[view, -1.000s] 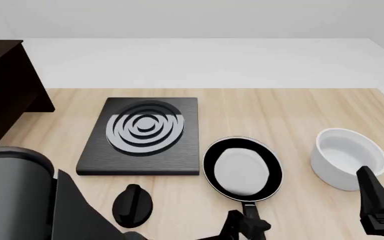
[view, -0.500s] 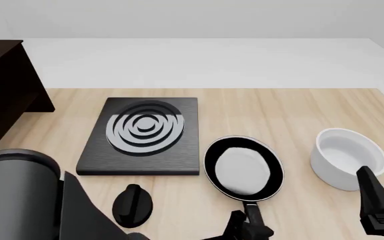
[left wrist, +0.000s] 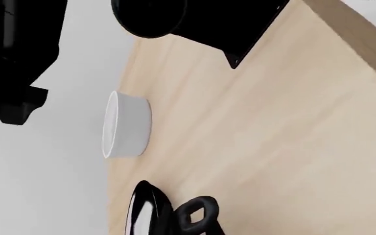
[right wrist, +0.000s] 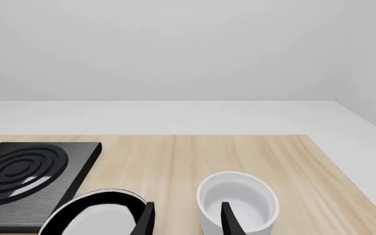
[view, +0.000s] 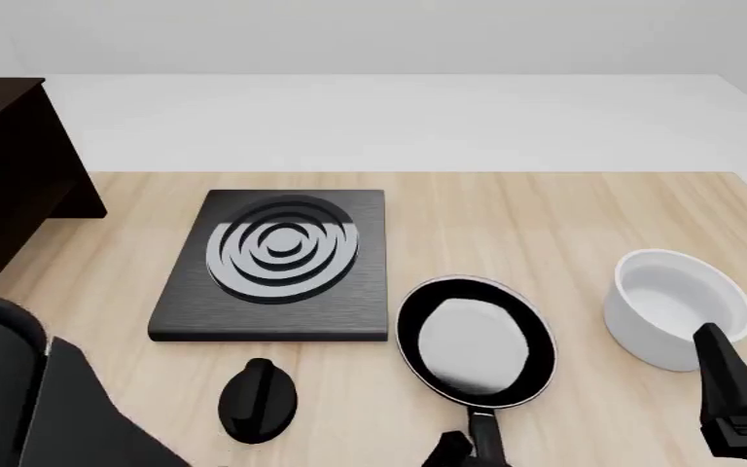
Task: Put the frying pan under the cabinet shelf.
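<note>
Round shallow black frying pan shifted slightly lower-right since earlier frames; long handle clamped by left gripper at bottom edge, seemingly for carrying. Large dark brown wooden cabinet shelf well apart, upper left. Right gripper idle, fingers apart, near white deep bowl.

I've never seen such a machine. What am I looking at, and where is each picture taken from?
These are simulated pictures of two robot arms at a light wooden table. The front view looks down from behind them; the other two come from cameras by each hand. On the table: a flat black square stove plate, a round black frying pan with grey inside, a deep white bowl and a small black knob. A dark brown wooden cabinet stands far left. The right hand is open and empty. The left hand is at the pan's handle; the picture's edge hides whether it grips.
</note>
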